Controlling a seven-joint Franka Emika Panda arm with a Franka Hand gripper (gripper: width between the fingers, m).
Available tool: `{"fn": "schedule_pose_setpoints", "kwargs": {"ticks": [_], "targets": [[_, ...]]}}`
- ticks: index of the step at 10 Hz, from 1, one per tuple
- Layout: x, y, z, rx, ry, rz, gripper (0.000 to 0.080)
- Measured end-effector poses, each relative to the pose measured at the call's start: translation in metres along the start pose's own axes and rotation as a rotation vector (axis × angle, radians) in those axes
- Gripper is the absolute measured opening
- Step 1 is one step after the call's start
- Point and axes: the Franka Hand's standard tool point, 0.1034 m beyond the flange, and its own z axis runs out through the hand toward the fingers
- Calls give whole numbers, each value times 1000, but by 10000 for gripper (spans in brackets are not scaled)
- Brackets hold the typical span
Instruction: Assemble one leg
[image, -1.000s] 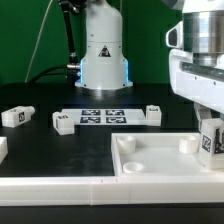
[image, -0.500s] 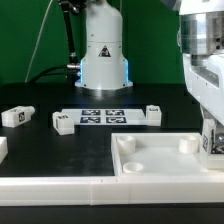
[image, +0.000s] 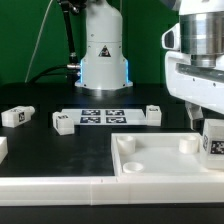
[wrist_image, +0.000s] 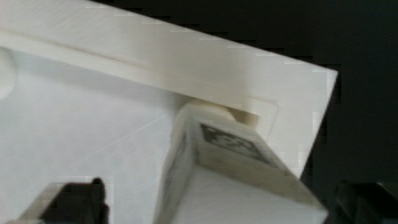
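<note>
Leg (image: 213, 143) stands upright with its lower end at a corner recess of the white panel (image: 160, 160), near the worktop's (image: 60, 150) near edge, at the exterior view's right. My claw (wrist_image: 217, 200) straddles it with fingers (wrist_image: 75, 197) spread; the wrist view shows a gap on each side, so nothing is gripped. Further back, the marker board (image: 100, 116) lies flat mid-worktop, first spare block (image: 62, 122) just beside one end, second spare block (image: 152, 112) by the other.

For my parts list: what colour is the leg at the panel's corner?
White leg, black-and-white tag; wrist view.
</note>
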Motion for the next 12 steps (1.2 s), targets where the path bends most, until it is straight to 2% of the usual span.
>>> {"fn": "schedule_pose_setpoints", "kwargs": {"ticks": [2, 5, 8, 12], "targets": [[-1, 0, -1, -5, -1, -192, 646], [-2, 0, -1, -35, 7, -526, 649], [-1, 0, 0, -47, 12, -839, 649], [0, 1, 0, -59, 15, -1070, 639]]}}
